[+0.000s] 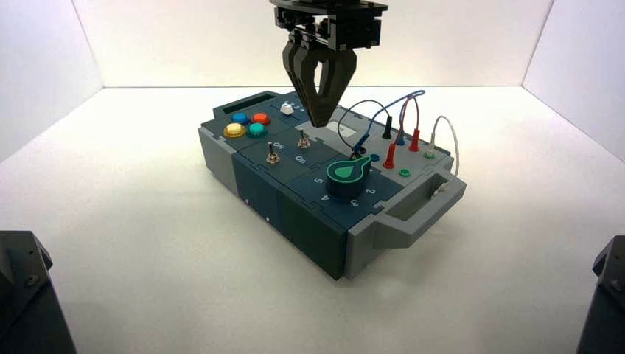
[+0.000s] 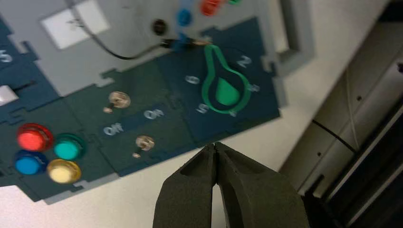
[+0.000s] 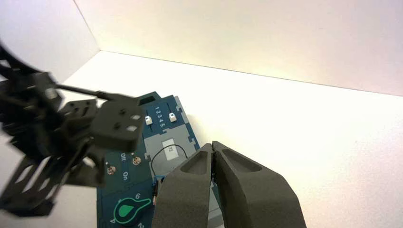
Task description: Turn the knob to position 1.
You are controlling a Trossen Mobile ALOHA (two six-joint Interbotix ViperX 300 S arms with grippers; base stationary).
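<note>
one of two robot arms worked above the box as the left gripper hung point-down over its grey panel, clenched, its fingertips pressed together with nothing between them. it stood clear of the knob, the dark-teal dial with the green teardrop top, which sat at the box's near end, toward the camera in the high view. the pointer was aimed between the printed 6 and 2, its tip beside the end of a dark wire and a blue plug; the numeral directly at the tip could not be made out. two metal toggle switches were mounted farther along the box, beyond the knob, beside lettering for on and off. past them, four round push buttons, in blue, red, yellow and green, formed a cluster at the far left. white slider caps showed at the far end, while red, black and blue plugs and looping wires rose from the right side. the box lay turned at an angle on a pale surface. the right gripper waited off to the box's right, also closed and grasping nothing.
</note>
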